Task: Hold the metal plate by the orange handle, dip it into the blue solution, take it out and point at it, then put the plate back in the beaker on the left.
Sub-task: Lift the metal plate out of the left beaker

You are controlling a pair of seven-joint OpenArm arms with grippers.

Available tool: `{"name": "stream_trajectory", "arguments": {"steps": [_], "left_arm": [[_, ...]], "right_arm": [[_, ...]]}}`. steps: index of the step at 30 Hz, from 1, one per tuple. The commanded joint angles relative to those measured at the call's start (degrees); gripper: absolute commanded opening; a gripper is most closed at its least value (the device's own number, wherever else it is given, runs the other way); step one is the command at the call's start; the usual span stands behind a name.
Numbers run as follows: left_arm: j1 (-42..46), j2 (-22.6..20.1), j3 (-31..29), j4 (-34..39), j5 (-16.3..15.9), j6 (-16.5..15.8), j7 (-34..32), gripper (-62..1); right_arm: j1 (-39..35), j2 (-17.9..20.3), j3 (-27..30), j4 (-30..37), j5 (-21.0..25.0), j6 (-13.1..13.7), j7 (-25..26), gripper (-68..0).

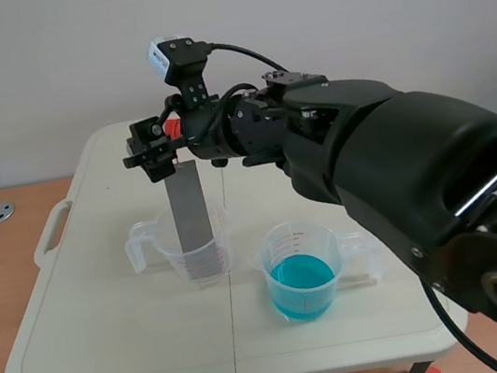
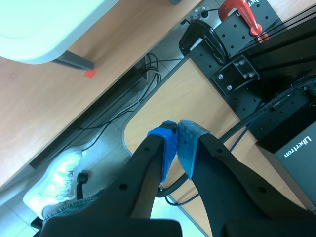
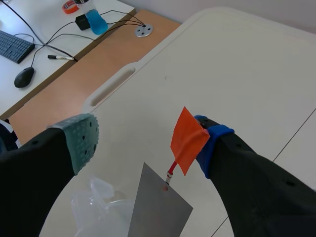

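Wide apart, the jaws of my right gripper (image 3: pixel 145 144) flank the orange handle (image 3: pixel 186 140), where I'd pinch, as the thin, stiff, slick metal plate (image 3: pixel 158 210) beneath stands in the left beaker (image 1: pixel 141 244); left gripper (image 2: pixel 177 143) closed, empty.

Plate (image 1: pixel 189 205) in left beaker (image 1: pixel 172 253) near middle of table (image 1: pixel 112 341); beaker with solution (image 1: pixel 302 273) just right, nearer front edge
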Motion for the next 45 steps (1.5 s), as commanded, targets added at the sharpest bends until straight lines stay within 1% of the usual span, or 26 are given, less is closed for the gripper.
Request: {"name": "stream_trajectory", "arguments": {"steps": [1, 4, 12, 18, 22, 28, 33, 36, 40, 45], "left_arm": [[0.2, 0.1, 0.1, 0.5, -0.3, -0.2, -0.3, -57.7], [0.2, 0.1, 0.1, 0.5, -0.3, -0.2, -0.4, -57.7], [0.2, 0.1, 0.1, 0.5, -0.3, -0.2, -0.4, -57.7], [0.2, 0.1, 0.1, 0.5, -0.3, -0.1, -0.4, -57.7], [0.2, 0.1, 0.1, 0.5, -0.3, -0.2, -0.4, -57.7], [0.2, 0.1, 0.1, 0.5, -0.3, -0.2, -0.4, -57.7], [0.2, 0.1, 0.1, 0.5, -0.3, -0.2, -0.4, -57.7], [0.2, 0.1, 0.1, 0.5, -0.3, -0.2, -0.4, -57.7], [0.2, 0.1, 0.1, 0.5, -0.3, -0.2, -0.4, -57.7], [0.2, 0.1, 0.1, 0.5, -0.3, -0.2, -0.4, -57.7]], "right_arm": [[2.5, -0.2, -0.3, 1.1, 0.6, 0.2, 0.9, -35.2], [2.5, -0.2, -0.3, 1.1, 0.6, 0.2, 0.9, -40.3], [2.0, -0.2, -0.3, 1.1, 0.7, 0.2, 1.5, -50.4], [0.0, -0.2, -0.3, 1.1, 0.7, 0.2, 3.8, -57.7], [-1.9, -0.2, -0.3, 1.1, 0.7, 0.3, 6.6, -65.5], [-4.6, -0.2, -0.3, 1.1, 0.6, 0.8, 10.8, -66.2], [-5.4, 0.0, -0.3, 1.2, -0.7, 5.1, 15.1, -66.2], [-5.5, 0.0, -0.3, 1.2, -0.7, 7.0, 16.3, -66.2], [-5.5, 0.2, -0.3, 1.2, -0.7, 11.0, 18.3, -66.2], [-5.6, 1.0, -0.3, 1.3, -0.7, 13.9, 19.9, -66.2]]}}
